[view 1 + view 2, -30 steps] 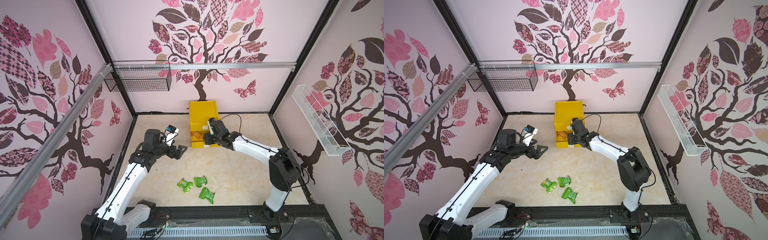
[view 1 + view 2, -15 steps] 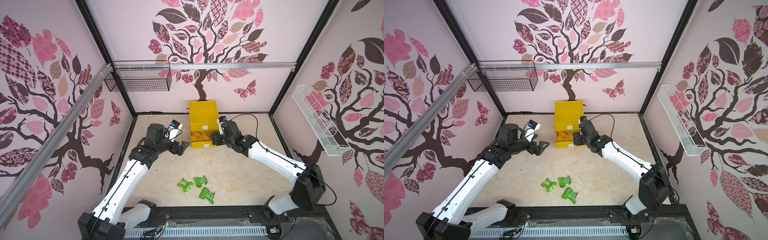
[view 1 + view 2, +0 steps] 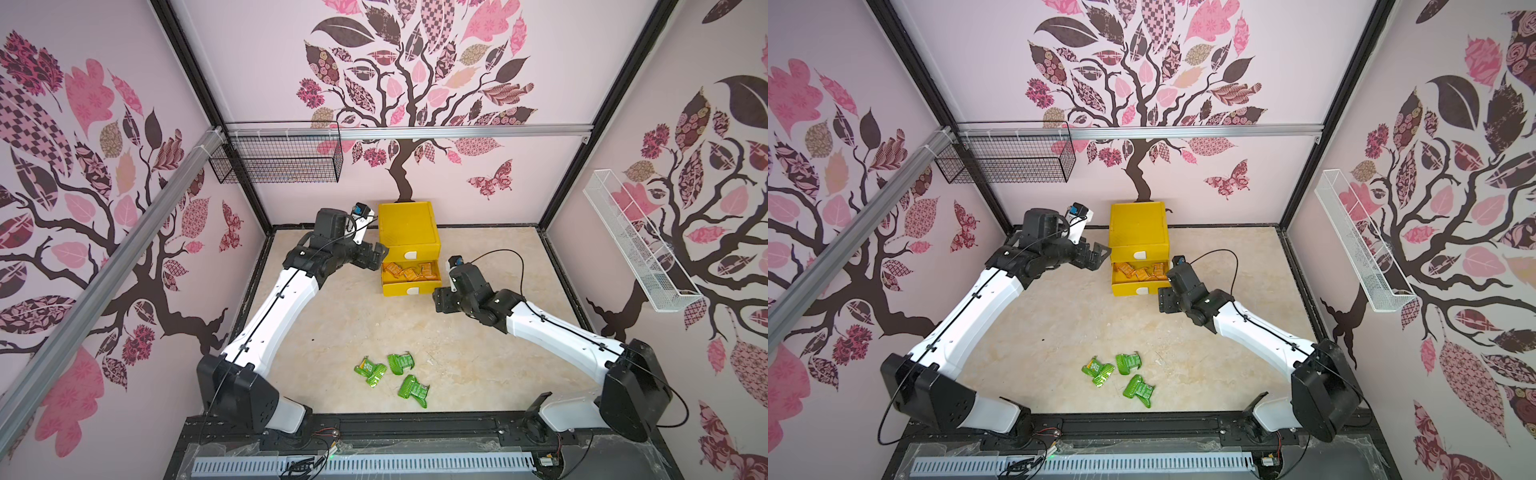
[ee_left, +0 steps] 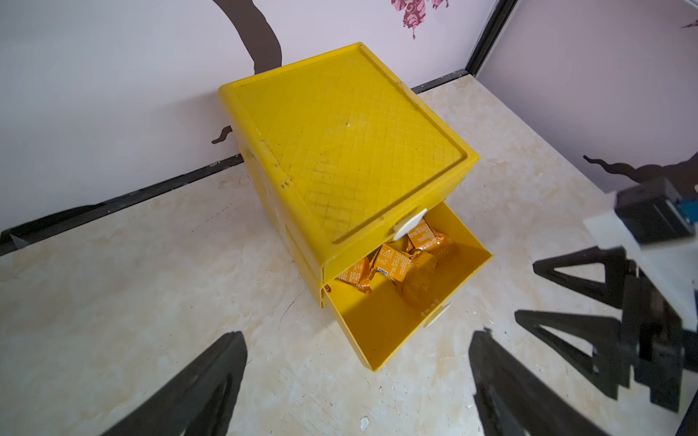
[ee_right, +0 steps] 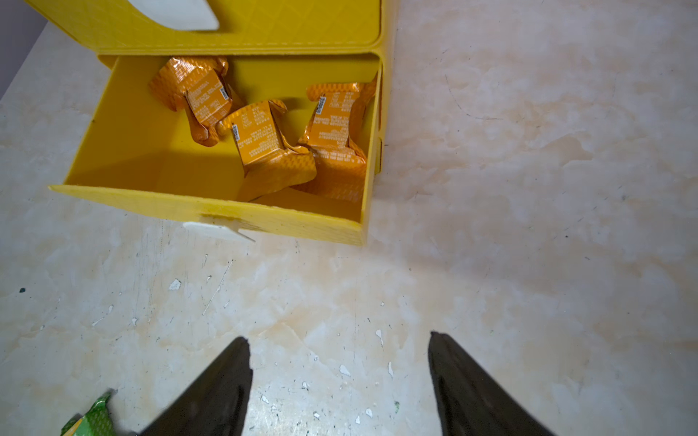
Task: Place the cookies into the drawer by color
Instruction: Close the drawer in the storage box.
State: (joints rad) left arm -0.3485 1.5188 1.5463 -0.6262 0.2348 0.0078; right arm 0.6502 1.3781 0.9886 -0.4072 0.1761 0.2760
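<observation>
Three green cookies (image 3: 412,390) lay on the worktop (image 3: 332,324), orange cookies (image 5: 260,143) in the open drawer (image 5: 309,222). Left pincer (image 4: 357,336) and right pincer (image 5: 338,338) gaped empty. They looked light, slippery; best pinched across the middle.

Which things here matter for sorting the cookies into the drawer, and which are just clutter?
Job: yellow drawer chest, one drawer pulled open; three orange cookies inside it; three green cookies on the table; left gripper and right gripper, both open, empty.
Lying about: black wire basket; white wire basket.
</observation>
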